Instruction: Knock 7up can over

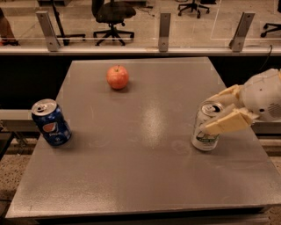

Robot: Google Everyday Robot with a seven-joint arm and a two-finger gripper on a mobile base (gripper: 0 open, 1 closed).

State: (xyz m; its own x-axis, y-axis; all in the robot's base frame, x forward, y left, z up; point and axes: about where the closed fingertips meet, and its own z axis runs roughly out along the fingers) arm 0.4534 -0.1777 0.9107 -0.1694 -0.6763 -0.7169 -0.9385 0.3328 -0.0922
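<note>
On the table [149, 176], gripper [207, 115] straddles the upright 7up can [205, 137].

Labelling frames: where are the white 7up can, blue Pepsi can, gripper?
White aluminium 7up can [205, 140]: camera view, lower label.
Blue Pepsi can [52, 126]: camera view, logo.
Gripper [207, 115]: camera view, between fingers at can's top.

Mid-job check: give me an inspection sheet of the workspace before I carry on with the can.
Surface: grey table, flat, with a dull sheen.
Job's things: 7up can standing near the right edge, not yet knocked over.
Clutter: Pepsi can upright at the left edge; apple far middle.
Grippers: gripper at the right, open, one finger either side of the 7up can's top; contact unclear.
Cables: a thin black one behind the table, at the right.
Surroundings: glass barrier with metal posts; office chair beyond.
</note>
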